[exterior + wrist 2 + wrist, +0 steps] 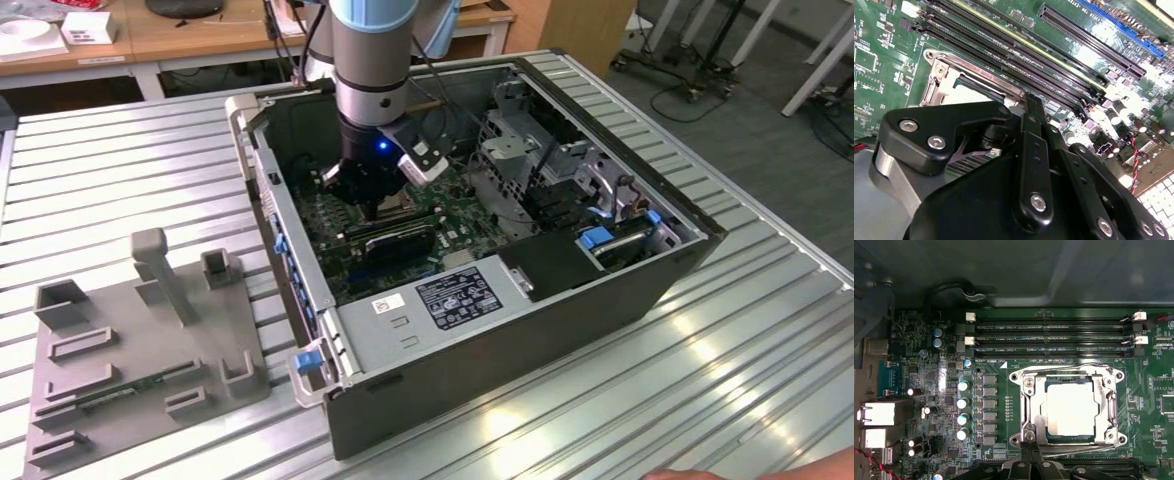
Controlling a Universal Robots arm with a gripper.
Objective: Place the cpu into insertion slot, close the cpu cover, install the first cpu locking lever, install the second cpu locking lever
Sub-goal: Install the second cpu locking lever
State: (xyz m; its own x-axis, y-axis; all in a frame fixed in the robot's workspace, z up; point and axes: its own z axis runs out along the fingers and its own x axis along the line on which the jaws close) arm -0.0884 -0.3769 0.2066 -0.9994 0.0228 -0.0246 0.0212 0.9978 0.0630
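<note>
**Gripper low over the socket, cpu seated**

The gripper (378, 195) hung inside the open case (641, 290), just above the board (929, 390). Its fingers were together. In the first wrist view the cpu (1070, 408) lay flat in the slot (1040, 416), with the cover (1069, 376) down around it. Memory slots (1054, 337) ran just beside.

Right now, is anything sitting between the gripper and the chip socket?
Nothing visible does. In the first wrist view the gripper is right at the edge of the metal cover, which lies closed over the chip in the socket. No cable or part crosses the gap.
</note>
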